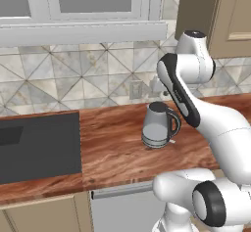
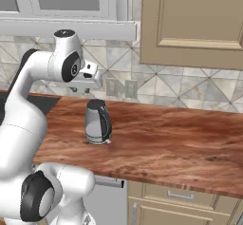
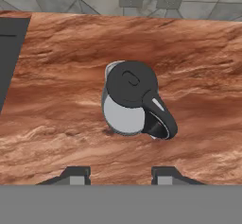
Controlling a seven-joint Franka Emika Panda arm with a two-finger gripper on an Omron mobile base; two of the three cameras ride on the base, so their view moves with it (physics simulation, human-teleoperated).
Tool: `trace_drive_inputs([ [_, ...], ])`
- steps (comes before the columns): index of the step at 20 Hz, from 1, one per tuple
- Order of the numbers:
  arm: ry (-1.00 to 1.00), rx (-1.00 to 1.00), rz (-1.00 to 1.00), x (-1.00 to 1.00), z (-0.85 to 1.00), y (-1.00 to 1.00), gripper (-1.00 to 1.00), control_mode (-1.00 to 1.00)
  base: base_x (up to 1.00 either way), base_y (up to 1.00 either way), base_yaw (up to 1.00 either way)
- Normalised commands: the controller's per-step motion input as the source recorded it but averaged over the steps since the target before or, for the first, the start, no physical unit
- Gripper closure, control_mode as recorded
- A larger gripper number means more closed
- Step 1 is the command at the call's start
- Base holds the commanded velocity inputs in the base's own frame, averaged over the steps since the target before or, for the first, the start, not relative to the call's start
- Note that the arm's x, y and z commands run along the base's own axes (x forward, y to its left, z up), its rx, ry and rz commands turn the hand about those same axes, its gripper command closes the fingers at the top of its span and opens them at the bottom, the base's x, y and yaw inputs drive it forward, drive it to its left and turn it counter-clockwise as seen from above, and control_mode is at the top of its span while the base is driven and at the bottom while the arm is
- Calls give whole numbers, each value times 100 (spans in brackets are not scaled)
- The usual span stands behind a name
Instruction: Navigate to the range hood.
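Gripper parted wide, holding nothing, touching nothing; poised above wooden counter; grey kettle at twelve o'clock of fingertips.

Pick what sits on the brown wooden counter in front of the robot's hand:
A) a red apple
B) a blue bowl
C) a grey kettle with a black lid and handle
C: a grey kettle with a black lid and handle stands upright on the wooden counter.

Glossy white rounded arm, black joint bands (dark caps too), small dark-tipped claw
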Motion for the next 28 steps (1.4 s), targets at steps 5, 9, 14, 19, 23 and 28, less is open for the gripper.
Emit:
trace_drive_inputs([
  [5, 0, 0, 0, 0, 0, 0, -100, 100, -13, 0, 0],
  [9, 0, 0, 0, 0, 0, 0, -100, 100, -84, 3, 4],
  [14, 0, 0, 0, 0, 0, 0, -100, 100, -10, -1, 2],
  [19, 0, 0, 0, 0, 0, 0, -100, 100, -37, 20, 55],
  [23, 0, 0, 0, 0, 0, 0, -100, 100, -3, 63, 81],
  [28, 0, 0, 0, 0, 0, 0, -100, 100, 0, 59, 87],
])
